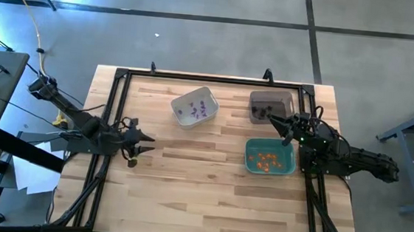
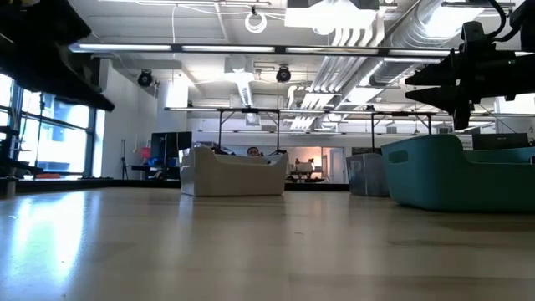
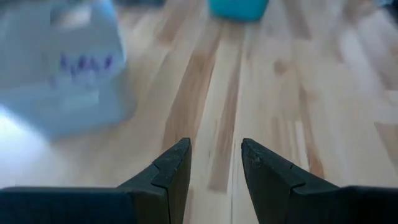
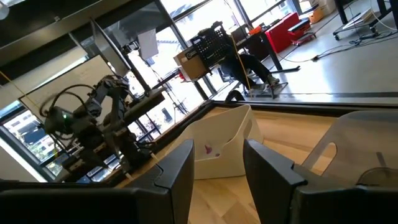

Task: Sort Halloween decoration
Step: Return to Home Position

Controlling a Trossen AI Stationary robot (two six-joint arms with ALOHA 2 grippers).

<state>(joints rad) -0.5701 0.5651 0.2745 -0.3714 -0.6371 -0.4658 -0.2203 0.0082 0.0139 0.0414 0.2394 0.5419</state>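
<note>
Left gripper (image 3: 215,144) parted, empty | right gripper (image 4: 218,145) parted, empty, near teal bin (image 1: 247,155) | we risk clipping its rim if retreating low.

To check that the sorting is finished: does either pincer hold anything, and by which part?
Nothing is held. The left pincer and the right pincer are both open, and the gap of each one is empty.

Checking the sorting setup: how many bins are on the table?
3: white bin mid-table, dark bin to its right in the high view, teal bin beside the dark one. None appears hidden.
</note>
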